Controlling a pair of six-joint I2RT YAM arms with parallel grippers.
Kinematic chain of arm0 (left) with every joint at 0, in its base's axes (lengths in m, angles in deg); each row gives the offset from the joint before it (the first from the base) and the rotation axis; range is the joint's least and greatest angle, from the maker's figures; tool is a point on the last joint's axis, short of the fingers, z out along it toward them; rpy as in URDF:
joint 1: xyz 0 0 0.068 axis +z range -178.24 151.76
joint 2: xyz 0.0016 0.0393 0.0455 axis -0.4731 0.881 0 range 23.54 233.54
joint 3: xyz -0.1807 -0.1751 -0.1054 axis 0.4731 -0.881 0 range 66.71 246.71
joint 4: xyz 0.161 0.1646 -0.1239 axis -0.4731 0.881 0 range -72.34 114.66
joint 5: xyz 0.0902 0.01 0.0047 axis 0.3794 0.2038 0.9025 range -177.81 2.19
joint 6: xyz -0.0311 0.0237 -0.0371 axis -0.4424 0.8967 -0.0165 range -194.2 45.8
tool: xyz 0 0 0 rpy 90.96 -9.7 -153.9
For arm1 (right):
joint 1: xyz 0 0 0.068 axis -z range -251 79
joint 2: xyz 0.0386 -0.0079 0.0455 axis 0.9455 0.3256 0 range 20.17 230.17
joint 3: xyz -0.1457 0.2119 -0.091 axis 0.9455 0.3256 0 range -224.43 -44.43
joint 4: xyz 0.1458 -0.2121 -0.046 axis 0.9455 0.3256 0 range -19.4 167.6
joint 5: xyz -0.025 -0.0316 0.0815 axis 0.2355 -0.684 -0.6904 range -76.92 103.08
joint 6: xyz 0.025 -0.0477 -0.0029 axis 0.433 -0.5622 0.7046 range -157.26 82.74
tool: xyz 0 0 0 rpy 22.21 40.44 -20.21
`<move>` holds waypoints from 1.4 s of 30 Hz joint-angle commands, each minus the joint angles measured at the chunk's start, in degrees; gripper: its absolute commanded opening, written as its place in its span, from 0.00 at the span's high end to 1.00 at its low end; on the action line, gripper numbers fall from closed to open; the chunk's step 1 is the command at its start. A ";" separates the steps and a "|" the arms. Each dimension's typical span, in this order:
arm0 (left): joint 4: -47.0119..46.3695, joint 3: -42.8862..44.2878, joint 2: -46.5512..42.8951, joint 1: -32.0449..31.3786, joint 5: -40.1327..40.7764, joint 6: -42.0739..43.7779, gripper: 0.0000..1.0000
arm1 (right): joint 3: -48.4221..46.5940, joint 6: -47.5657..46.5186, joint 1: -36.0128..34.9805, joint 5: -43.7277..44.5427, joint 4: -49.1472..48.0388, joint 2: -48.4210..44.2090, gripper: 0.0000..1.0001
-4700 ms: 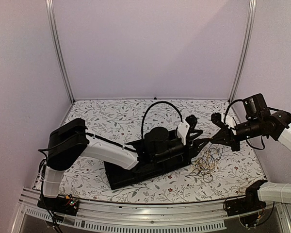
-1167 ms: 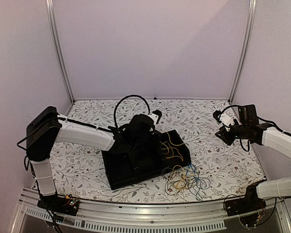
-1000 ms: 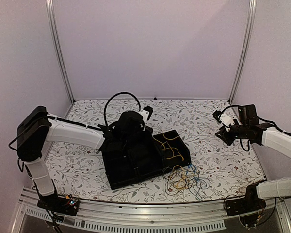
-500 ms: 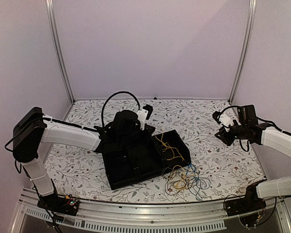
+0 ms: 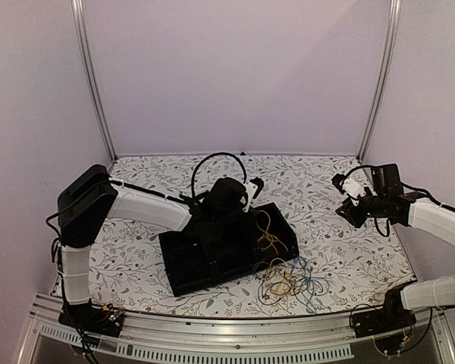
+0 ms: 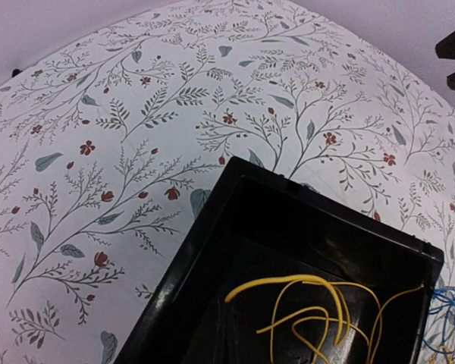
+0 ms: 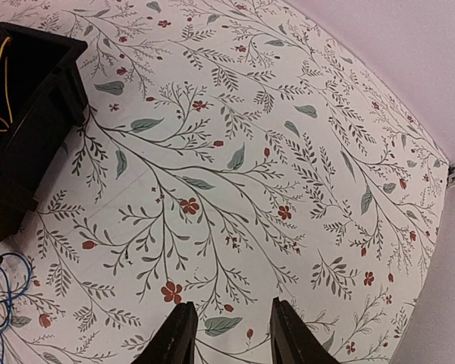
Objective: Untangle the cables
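Note:
A yellow cable (image 5: pixel 269 238) hangs from my left gripper into the right compartment of the black tray (image 5: pixel 183 279); the left wrist view shows the yellow cable (image 6: pixel 318 303) as loops on the tray floor (image 6: pixel 212 250). A tangle of blue, yellow and orange cables (image 5: pixel 288 279) lies on the table in front of the tray's right end. My left gripper (image 5: pixel 255 183) hovers over the tray's far edge, shut on the end of the yellow cable; its fingertips show at the bottom of its own view. My right gripper (image 5: pixel 340 197) (image 7: pixel 231 341) hangs open above bare table at the right.
The floral tablecloth (image 5: pixel 326 243) covers the table. The tray corner (image 7: pixel 30 114) and a strand of blue cable (image 7: pixel 0 296) show at the left of the right wrist view. Metal posts (image 5: pixel 91 83) and walls close in the back and sides.
The left arm has swung to the left, its elbow going out and the gripper moving over the tray's far right part. The right arm and the cables have also moved.

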 commanded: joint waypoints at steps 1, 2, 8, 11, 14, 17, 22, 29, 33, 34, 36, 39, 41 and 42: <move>4.50 5.02 3.39 -2.41 -2.33 2.35 1.00 | 0.22 -0.33 0.15 -1.33 0.15 0.12 0.63; 5.40 5.90 4.01 -2.70 -2.13 2.77 1.00 | 0.19 -0.38 0.16 -1.87 0.31 0.13 0.62; 10.86 8.69 3.56 -2.87 0.23 3.82 1.00 | -0.56 -5.92 -0.06 -14.99 6.52 -1.52 0.64; 14.69 8.07 0.98 -2.76 2.74 5.22 0.89 | 0.43 -11.88 -4.23 -20.37 11.86 -4.14 0.65; 18.18 7.34 -1.95 -2.75 6.64 5.90 0.53 | 1.01 -16.01 -10.54 -21.96 16.69 -7.33 0.65; 19.33 5.04 -5.64 -2.77 8.86 6.10 0.39 | 1.26 -17.44 -18.52 -17.38 19.84 -8.45 0.62; 18.96 0.93 -10.90 -2.71 8.20 3.84 0.35 | 0.00 -20.64 -22.26 -16.05 25.11 -4.78 0.55; 16.18 -1.46 -13.37 -3.01 -0.05 2.23 0.36 | 0.74 -22.72 -24.35 -14.29 28.49 -7.02 0.49; 15.63 -0.52 -12.05 -3.55 -0.96 0.90 0.37 | 2.89 -21.41 -25.29 -10.19 25.22 -8.23 0.46; 15.19 -0.51 -11.86 -3.93 -1.54 0.20 0.38 | 3.10 -20.93 -25.40 -9.43 24.19 -7.85 0.46; 13.79 -0.78 -11.79 -5.04 -2.62 -0.57 0.38 | 3.32 -20.20 -25.63 -8.83 22.47 -6.81 0.47; 9.22 -2.00 -11.84 -7.60 -3.86 0.24 0.38 | 3.34 -20.07 -26.55 -9.12 21.24 -5.34 0.49; 8.18 -1.57 -11.08 -8.65 -4.26 -0.09 0.38 | 3.43 -19.94 -27.18 -9.05 20.31 -4.51 0.53; 8.13 -1.23 -10.48 -8.91 -4.59 -0.46 0.38 | 3.41 -19.87 -27.45 -8.95 19.92 -4.23 0.56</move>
